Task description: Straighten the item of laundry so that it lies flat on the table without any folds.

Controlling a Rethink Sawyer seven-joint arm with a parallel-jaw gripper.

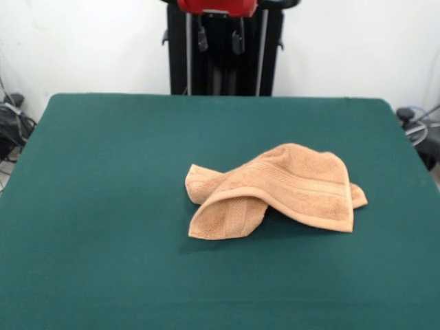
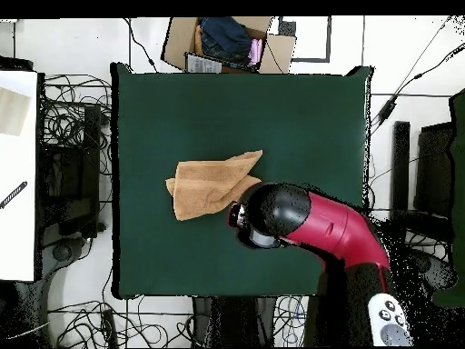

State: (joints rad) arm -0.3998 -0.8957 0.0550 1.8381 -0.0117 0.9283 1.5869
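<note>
The light orange-tan towel (image 1: 275, 192) lies crumpled on the dark green table (image 1: 103, 172), a little right of the middle. One side is folded over, and a ribbed band shows along the top layer. In the overhead view the towel (image 2: 211, 186) lies left of the table's (image 2: 300, 109) middle. My gripper (image 1: 220, 38) hangs at the top edge of the front view, high above the table near its middle and close to the towel's edge. Its two dark fingers (image 1: 203, 38) stand apart with nothing between them. In the overhead view the red arm's head (image 2: 272, 216) hides the gripper, right next to the towel's edge.
The black pedestal (image 1: 223, 65) stands behind the table's far edge. In the overhead view an open cardboard box (image 2: 227, 41) sits beyond the table's top edge, a white surface (image 2: 16, 173) is at the left, and cables lie all around the table.
</note>
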